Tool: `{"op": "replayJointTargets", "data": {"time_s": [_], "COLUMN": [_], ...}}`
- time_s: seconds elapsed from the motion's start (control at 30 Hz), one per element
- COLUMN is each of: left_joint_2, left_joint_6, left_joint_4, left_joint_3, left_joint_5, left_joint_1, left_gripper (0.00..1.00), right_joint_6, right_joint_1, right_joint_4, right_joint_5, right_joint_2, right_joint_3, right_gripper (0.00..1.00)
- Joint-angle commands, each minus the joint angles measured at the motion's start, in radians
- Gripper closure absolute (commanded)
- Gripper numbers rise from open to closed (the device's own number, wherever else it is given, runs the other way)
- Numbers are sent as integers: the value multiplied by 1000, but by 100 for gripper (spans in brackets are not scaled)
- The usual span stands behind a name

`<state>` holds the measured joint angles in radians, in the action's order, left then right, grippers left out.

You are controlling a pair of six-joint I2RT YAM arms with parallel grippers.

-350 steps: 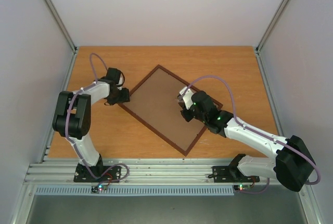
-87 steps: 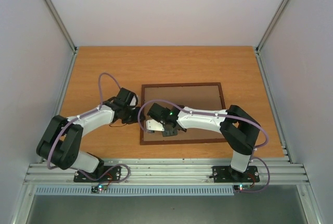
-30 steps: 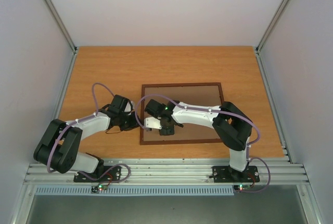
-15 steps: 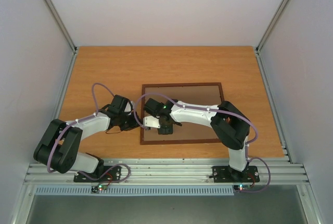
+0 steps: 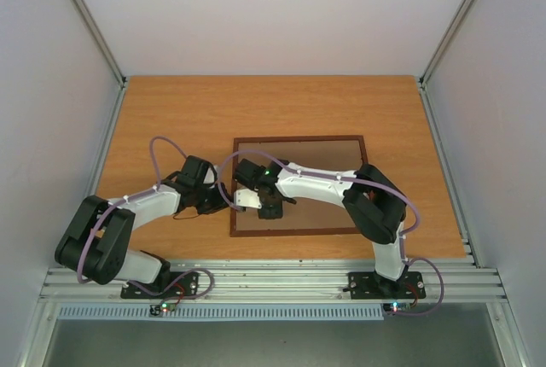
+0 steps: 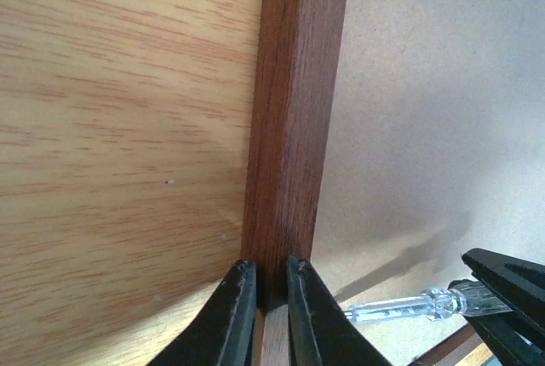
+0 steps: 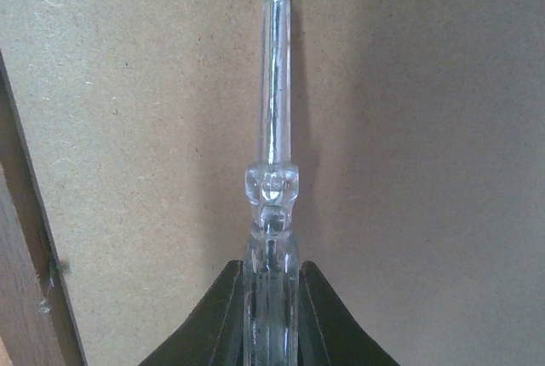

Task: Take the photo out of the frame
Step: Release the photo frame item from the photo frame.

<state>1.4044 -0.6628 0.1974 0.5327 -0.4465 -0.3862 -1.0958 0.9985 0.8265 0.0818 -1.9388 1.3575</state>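
If pressed too hard or too steeply, could send the screwdriver (image 7: 274,128) skating across the backing board (image 7: 145,145) rather than under its edge, scoring the board or creasing the photo beneath. Could also lose the tool: held only by the clear handle between the nearly closed jaws of the right gripper (image 7: 271,279), shaft pointing straight ahead of the gripper, liable to be twisted round by any sideways load. Depends, on the other side, on a narrow pinch: left gripper (image 6: 271,285) closed almost fully on one rail of the frame (image 6: 294,85), with the rail straight ahead of it, the table (image 6: 119,85) to its left and the board to its right. Might let the frame pivot or lift if levered against. Cannot find the photo in any view; judged to lie face down under the board, inside the frame, ahead and right of the left gripper.

Only from the left wrist: the pinch on the rail, plus the screwdriver low at the right. Only from the right wrist: the grip on the handle and a strip of rail at the left, though not the tip, cut off at the top. Only from above: the whole frame flat, back up, with both grippers at one side of it.
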Motion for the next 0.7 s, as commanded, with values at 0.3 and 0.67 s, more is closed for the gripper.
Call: {"op": "replayJointTargets", "data": {"time_s": [0.3,0.67], "left_joint_2": [-10,-3], "left_joint_6": [-65,-106], "left_joint_4": [-108,-182], "left_joint_3": [-82,-130], "left_joint_5": [-42,-49], "left_joint_1": [-27,-57], "left_gripper": [89,90], "right_joint_6": [83,119], "right_joint_1": [29,69], "right_joint_4": [47,62], "right_joint_5": [-71,-117], "right_joint_2": [-31,-40], "right_joint_3": [184,310], "right_gripper": [99,99]}}
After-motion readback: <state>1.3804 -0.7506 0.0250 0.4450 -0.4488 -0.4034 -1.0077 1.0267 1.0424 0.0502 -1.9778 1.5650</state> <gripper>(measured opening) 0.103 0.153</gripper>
